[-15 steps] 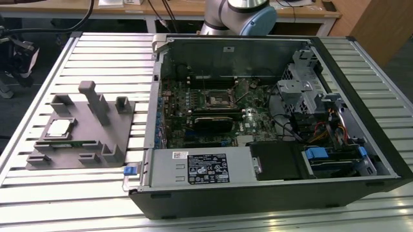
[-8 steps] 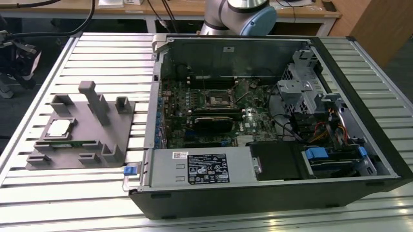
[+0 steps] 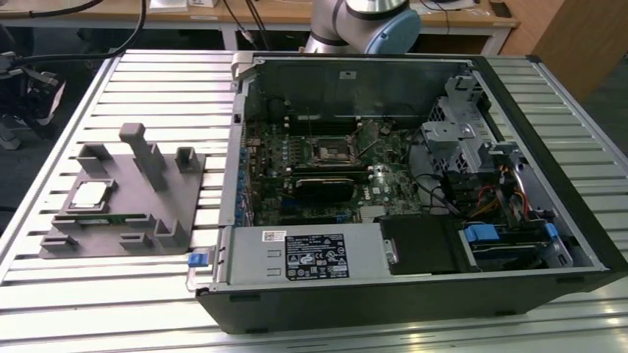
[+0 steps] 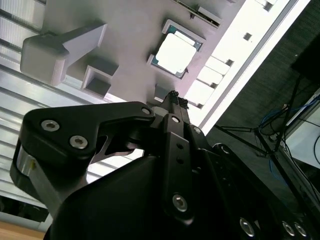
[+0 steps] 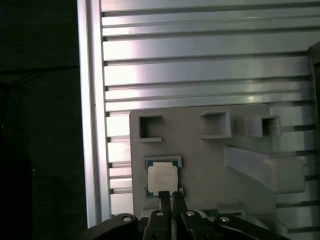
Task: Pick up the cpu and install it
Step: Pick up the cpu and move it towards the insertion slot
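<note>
The cpu lies flat in a shallow recess of the grey tray, near the tray's edge on the exterior view's left. The slatted table ends just beyond it. The tray's tall post stands apart from the chip, so the room above it is open. In both wrist views the gripper hangs above the chip's edge without touching it, its 2 fingers drawn together and holding nothing.

From my console I saw a grey fixture tray lying on the slatted aluminium table, to the exterior view's left of an open computer case whose green motherboard sat between a labelled silver power supply and a metal drive cage.
</note>
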{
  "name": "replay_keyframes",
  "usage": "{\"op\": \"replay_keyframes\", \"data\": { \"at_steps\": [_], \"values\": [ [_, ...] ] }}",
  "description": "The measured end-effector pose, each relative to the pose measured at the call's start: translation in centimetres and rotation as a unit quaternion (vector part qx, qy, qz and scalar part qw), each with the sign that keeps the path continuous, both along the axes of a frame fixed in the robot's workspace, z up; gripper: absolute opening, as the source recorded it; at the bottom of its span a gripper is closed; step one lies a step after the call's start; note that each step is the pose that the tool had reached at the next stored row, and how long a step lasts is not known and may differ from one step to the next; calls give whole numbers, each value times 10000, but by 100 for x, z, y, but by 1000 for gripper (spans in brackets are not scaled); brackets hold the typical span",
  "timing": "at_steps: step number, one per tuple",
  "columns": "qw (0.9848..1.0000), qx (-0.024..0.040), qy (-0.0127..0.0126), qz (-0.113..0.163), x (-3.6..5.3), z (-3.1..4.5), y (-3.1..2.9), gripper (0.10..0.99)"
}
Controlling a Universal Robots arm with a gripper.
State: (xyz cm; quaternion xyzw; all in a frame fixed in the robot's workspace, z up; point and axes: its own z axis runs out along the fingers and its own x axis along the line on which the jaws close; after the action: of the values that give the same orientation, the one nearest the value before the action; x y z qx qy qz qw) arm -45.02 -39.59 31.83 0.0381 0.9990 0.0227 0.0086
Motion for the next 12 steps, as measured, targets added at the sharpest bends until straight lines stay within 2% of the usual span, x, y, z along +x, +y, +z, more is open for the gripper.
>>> {"op": "replay_keyframes", "data": {
  "at_steps": [2,3,5,6,8,9,11,12],
  "values": [
    [10000,-1,1,0,0,-13,-18,231],
    [10000,0,0,1,0,-21,-28,231],
    [10000,0,0,1,0,-37,-44,349],
    [10000,1,0,1,0,-44,-51,349],
    [10000,1,0,0,0,-55,-62,467],
    [10000,1,0,0,0,-59,-65,467],
    [10000,0,0,0,0,-65,-72,584],
    [10000,0,0,0,0,-67,-76,584]
  ]
}}
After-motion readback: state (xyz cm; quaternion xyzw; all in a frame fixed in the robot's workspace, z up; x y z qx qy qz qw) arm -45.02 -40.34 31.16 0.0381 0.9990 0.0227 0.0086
